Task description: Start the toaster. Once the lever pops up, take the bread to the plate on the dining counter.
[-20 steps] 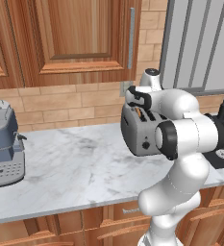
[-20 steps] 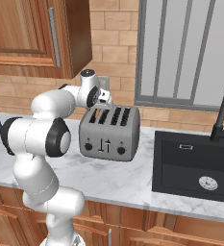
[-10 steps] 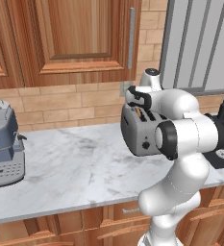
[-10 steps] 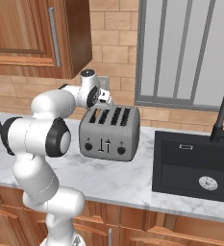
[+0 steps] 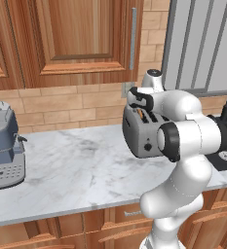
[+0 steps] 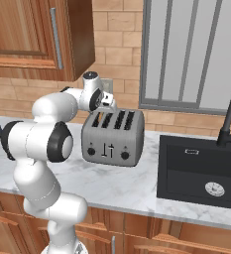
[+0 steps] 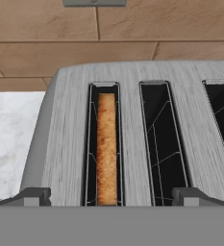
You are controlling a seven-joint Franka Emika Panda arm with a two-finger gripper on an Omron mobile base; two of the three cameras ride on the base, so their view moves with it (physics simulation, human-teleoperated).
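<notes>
You see the gripper (image 7: 106, 196) spread wide, grasping nothing, above the toaster (image 6: 113, 137); the bread (image 7: 106, 149) sits in its leftmost slot. No readable writing anywhere.

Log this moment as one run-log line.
phase: wait | hand: open, above toaster | bread: in end slot
</notes>
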